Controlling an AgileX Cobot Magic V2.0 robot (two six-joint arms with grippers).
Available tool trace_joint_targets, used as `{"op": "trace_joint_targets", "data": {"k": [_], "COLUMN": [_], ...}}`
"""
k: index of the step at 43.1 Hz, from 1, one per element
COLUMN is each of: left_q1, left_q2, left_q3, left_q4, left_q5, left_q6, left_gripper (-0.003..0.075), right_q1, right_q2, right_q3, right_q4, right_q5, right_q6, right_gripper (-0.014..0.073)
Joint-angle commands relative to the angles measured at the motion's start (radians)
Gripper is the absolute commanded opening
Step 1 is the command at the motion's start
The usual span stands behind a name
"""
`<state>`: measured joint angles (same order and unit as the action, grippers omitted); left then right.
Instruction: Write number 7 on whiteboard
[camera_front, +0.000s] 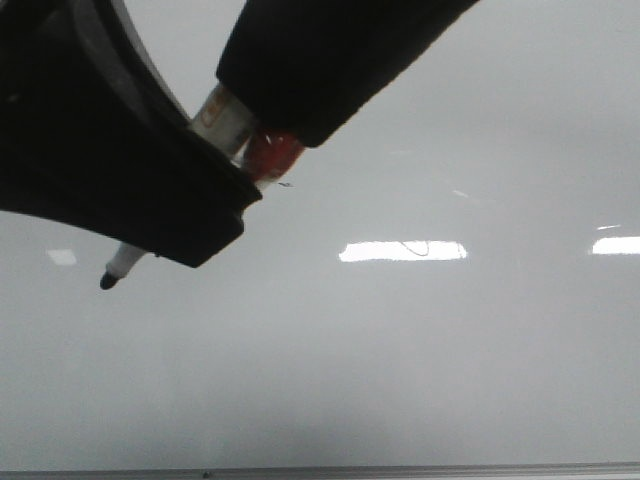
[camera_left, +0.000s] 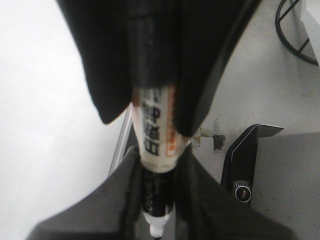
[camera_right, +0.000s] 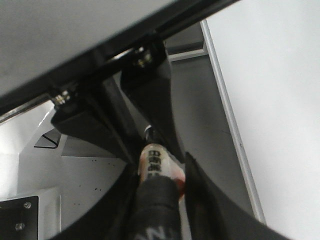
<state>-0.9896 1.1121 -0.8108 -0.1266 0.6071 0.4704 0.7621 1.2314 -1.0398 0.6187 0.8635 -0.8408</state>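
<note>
The whiteboard (camera_front: 400, 350) fills the front view, glossy pale grey with bright reflections. No number 7 shows on it; only a faint thin curved mark (camera_front: 415, 247) lies in the middle reflection, and a tiny dark speck (camera_front: 286, 184) sits near the grippers. A white marker (camera_front: 228, 118) with a red label runs slanted between both grippers, its black tip (camera_front: 107, 281) poking out below the left one. My left gripper (camera_front: 190, 210) is shut on the marker's front part (camera_left: 156, 130). My right gripper (camera_front: 290, 110) is shut on its rear part (camera_right: 156, 165).
The board's thin grey lower edge (camera_front: 400, 471) runs along the bottom of the front view. In the left wrist view a black bracket (camera_left: 250, 160) lies on the grey surface beside the board's edge (camera_left: 122, 135), and a black ring with straight spokes stands at the top right.
</note>
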Motion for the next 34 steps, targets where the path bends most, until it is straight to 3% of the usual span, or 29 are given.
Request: {"op": "trace_joint_targets", "data": {"k": [1,4,10,12,14,24,27,34], "left_q1": [-0.004,-0.004,-0.002,-0.002,-0.002,-0.002,-0.002,-0.002], "left_q2": [-0.020,-0.020,-0.020,-0.023,-0.032,-0.221,-0.316,-0.563], "left_q3": [-0.011,-0.007,-0.007,-0.007,-0.007,0.064,0.108,0.233], "left_q4": [0.006,0.006,0.006,0.006,0.006,0.006,-0.006,-0.050], "left_q5": [-0.082,-0.113,-0.176,-0.194,-0.207,-0.199,-0.203,-0.193], "left_q6": [-0.004,-0.011,-0.059,-0.059,-0.059,-0.063,-0.063,-0.063], "left_gripper": [0.0060,0.0171,0.0501,0.0581,0.0610,0.0488,0.0395,0.0065], "right_q1": [0.002,0.002,0.002,0.000,-0.006,-0.141,-0.187,-0.234], "right_q2": [-0.021,-0.021,-0.021,-0.021,-0.021,-0.021,-0.021,-0.020], "right_q3": [-0.036,-0.036,-0.036,-0.036,-0.036,-0.034,-0.034,-0.034], "right_q4": [0.058,0.058,0.058,0.058,0.057,0.039,0.040,0.040], "right_q5": [0.011,0.018,0.011,0.005,-0.002,-0.048,-0.077,-0.181], "right_q6": [-0.012,-0.012,-0.012,-0.011,-0.009,0.121,0.128,0.128], "right_gripper": [-0.0055,-0.0067,-0.0068,-0.0068,-0.0068,-0.0068,-0.0068,-0.0068]}}
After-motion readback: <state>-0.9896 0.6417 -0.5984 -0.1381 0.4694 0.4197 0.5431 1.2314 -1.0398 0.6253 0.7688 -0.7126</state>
